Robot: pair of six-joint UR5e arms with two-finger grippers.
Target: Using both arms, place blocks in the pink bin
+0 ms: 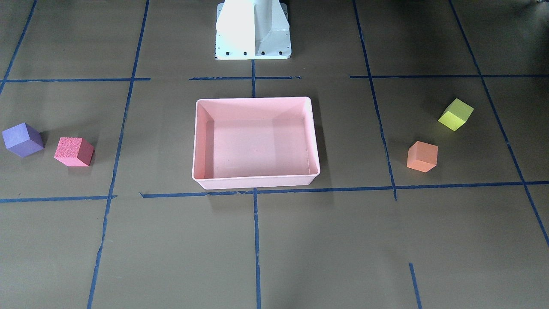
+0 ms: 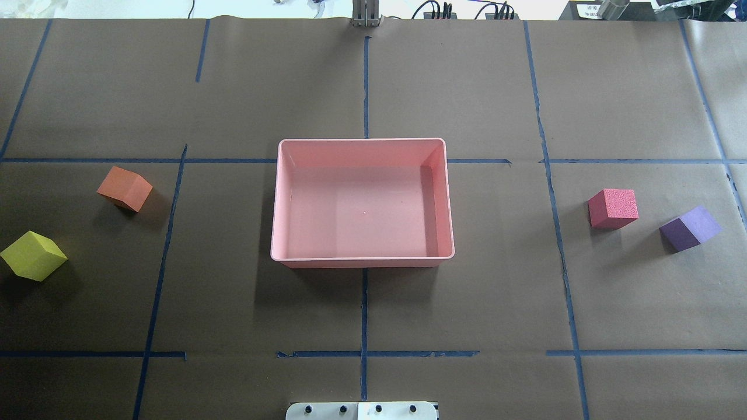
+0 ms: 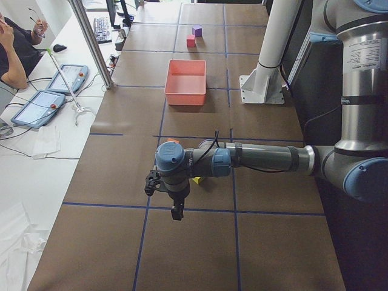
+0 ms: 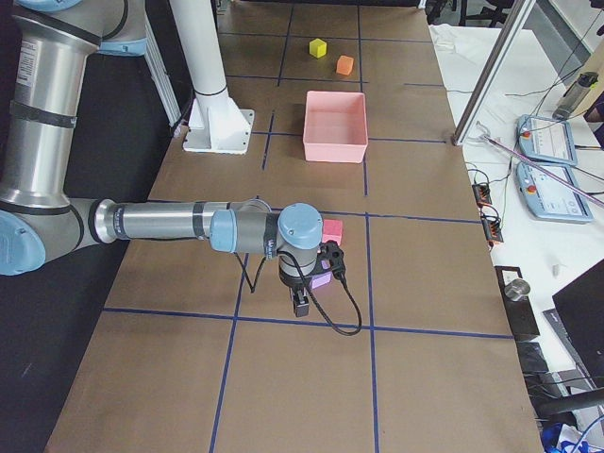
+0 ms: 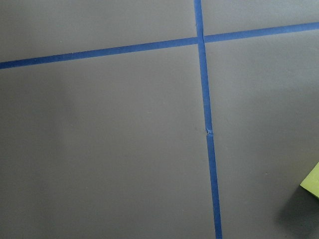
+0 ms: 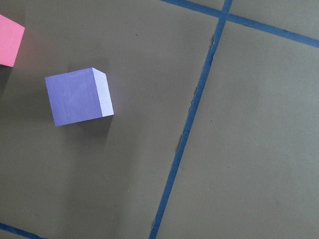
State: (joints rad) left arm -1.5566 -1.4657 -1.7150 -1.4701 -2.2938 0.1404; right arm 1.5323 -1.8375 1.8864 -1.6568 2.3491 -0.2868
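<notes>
The pink bin (image 2: 362, 140) (image 1: 253, 99) sits empty at the table's middle. The orange block (image 2: 124, 188) (image 1: 422, 156) and the yellow-green block (image 2: 33, 255) (image 1: 455, 114) lie on my left side. The red-pink block (image 2: 612, 208) (image 1: 73, 151) and the purple block (image 2: 690, 228) (image 1: 22, 139) lie on my right side. My left gripper (image 3: 176, 211) hangs beside the yellow-green block (image 5: 313, 181). My right gripper (image 4: 300, 305) hangs beside the purple block (image 6: 77, 97), near the red-pink block (image 4: 331, 230). I cannot tell whether either gripper is open or shut.
The white pedestal base (image 1: 253, 30) (image 2: 362, 410) stands behind the bin. Blue tape lines (image 2: 365, 309) cross the brown table. A side desk with tablets (image 3: 66, 79), a metal post (image 3: 91, 42) and an operator (image 3: 12, 48) lie beyond the table's far edge.
</notes>
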